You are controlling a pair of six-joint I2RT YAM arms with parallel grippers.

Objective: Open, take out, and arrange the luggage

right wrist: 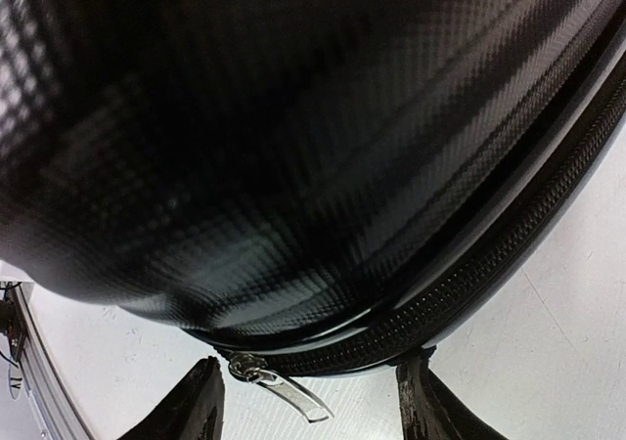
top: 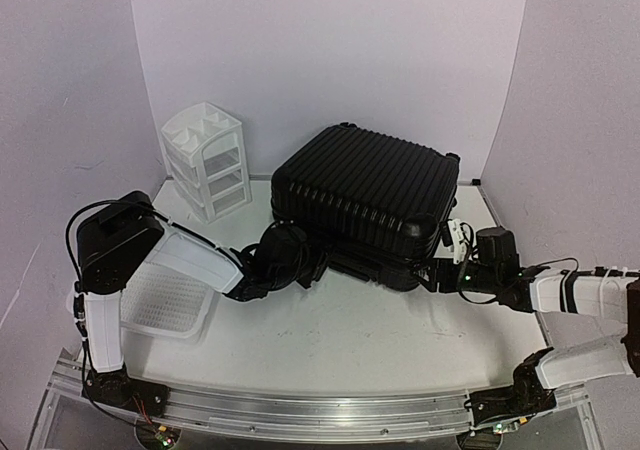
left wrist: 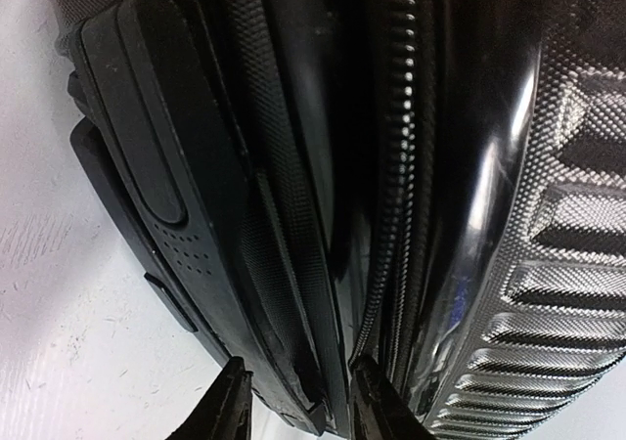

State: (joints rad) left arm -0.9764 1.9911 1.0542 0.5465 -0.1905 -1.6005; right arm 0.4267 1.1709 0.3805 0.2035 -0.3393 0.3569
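The luggage (top: 365, 185) is a big black hard case. Its shell is shiny, with long bumpy ribs and a tiny woven pattern. It lies flat on the white desk (top: 350, 340), just ahead of both pincers. Its long way runs across from the left pincer's side to the right pincer's side. One long edge faces the arms.

The left pincer (left wrist: 303, 406) is at the near left part of that edge. Its fingers stand narrow, one on each side of a thin black rim. I cannot tell if they squeeze the rim. Just past its right finger runs a row of small zipper teeth (left wrist: 396, 166).

The right pincer (right wrist: 311, 406) is at the near right corner, under the rounded shell. Its fingers stand wide apart. A shiny silver zipper tab (right wrist: 279, 386) hangs between them, and neither finger touches it.

Behind the left pincer, near the arm, lies a white mesh basket (top: 165, 300). Far off to its left stands a small white drawer unit (top: 207, 160).
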